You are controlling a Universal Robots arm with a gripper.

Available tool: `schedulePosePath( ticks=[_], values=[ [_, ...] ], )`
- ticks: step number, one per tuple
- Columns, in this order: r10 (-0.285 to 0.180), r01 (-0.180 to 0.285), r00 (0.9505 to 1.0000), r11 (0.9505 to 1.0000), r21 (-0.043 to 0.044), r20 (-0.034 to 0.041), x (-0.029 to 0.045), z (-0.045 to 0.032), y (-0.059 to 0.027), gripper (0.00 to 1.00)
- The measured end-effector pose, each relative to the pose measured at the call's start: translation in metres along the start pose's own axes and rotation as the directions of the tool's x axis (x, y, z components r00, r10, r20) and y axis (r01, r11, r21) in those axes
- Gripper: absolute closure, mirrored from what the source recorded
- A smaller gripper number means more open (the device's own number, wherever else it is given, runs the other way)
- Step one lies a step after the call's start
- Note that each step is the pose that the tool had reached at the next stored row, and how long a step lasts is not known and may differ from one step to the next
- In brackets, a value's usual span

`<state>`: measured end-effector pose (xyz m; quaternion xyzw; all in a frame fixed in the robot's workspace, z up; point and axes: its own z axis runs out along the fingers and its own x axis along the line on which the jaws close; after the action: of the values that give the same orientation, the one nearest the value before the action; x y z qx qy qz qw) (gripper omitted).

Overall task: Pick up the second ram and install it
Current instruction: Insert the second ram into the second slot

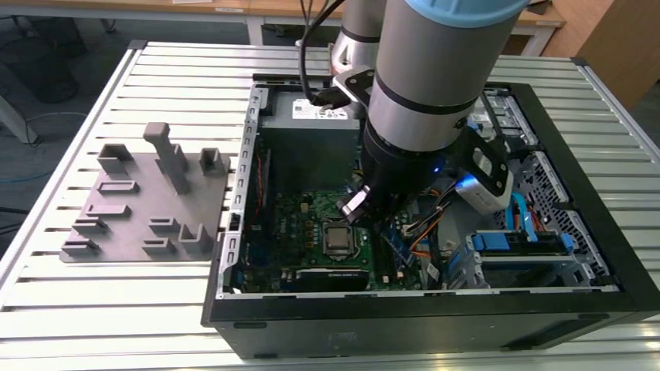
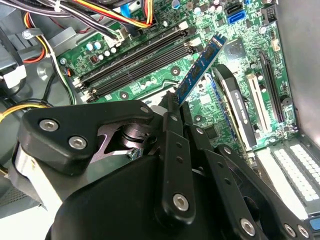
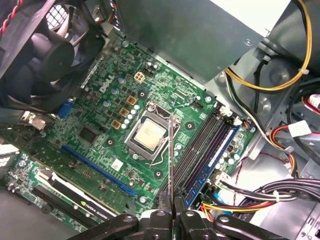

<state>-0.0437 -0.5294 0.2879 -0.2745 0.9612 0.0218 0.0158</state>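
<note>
Gripper (image 3: pixel 172 214) jaws pinch the second ram (image 3: pixel 171 165) edge-on — its edge facing the memory slots (image 3: pixel 200 145), three o'clock of the exterior view's processor socket (image 1: pixel 338 238).

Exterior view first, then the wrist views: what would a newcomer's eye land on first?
The big grey arm reaching down into the open computer case dominates the exterior view. In both wrist views, the end effector is shut on the second ram, a thin stick held over the green motherboard. On the exterior view's left, a grey holder block sits on the slatted table.
</note>
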Motion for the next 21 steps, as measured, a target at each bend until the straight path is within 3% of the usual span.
schedulePosePath(
  ticks=[12, 21],
  values=[
    [0.058, -0.058, 0.9983, 0.9983, 0.0099, -0.0024, 0.0000, 0.0000, 0.0000, 0.86],
    [0.108, -0.108, 0.9941, 0.9940, 0.0152, -0.0022, 0.0000, 0.0001, 0.0000, 0.86]
  ],
)
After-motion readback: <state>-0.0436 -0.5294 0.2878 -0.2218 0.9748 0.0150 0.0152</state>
